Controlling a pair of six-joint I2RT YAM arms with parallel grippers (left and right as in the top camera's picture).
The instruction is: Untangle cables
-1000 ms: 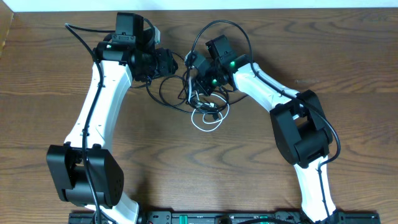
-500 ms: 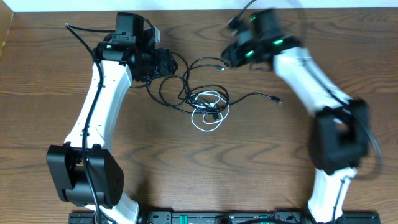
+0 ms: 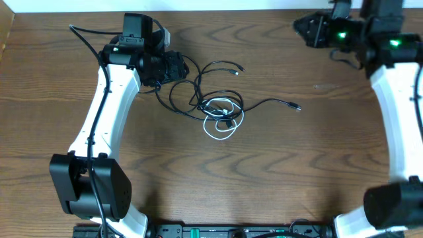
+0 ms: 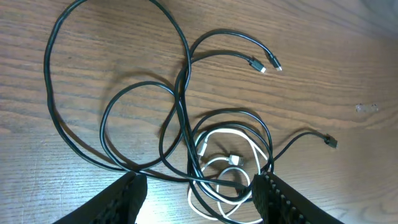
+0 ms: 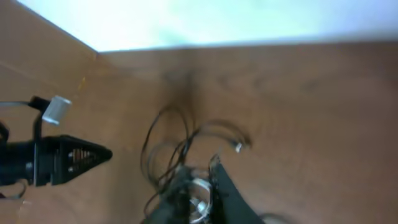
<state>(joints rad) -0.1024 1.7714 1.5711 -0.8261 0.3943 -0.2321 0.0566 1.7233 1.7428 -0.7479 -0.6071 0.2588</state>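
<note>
The cables [image 3: 215, 99] lie tangled mid-table: black loops around a small white coil [image 3: 221, 125]. One black end [image 3: 296, 106] trails out to the right, and two plug ends [image 3: 239, 68] point to the right. My left gripper [image 3: 178, 66] hovers at the tangle's left edge. In the left wrist view it [image 4: 198, 182] is open, its fingers [image 4: 124, 199] straddling the black loops and white cable [image 4: 230, 163] without gripping them. My right gripper [image 3: 303, 30] is raised at the far right, away from the cables. In the blurred right wrist view its jaws [image 5: 200, 182] stand slightly apart, holding nothing.
The wooden table [image 3: 264, 172] ends at a white strip along its far edge [image 3: 231, 5]. The left arm's own thick wire [image 3: 82, 36] loops at the far left. Both arm bases sit at the near edge.
My right arm has swung from the tangle up to the far right and let go. One black cable end now lies stretched out to the right. The left arm has not moved.
</note>
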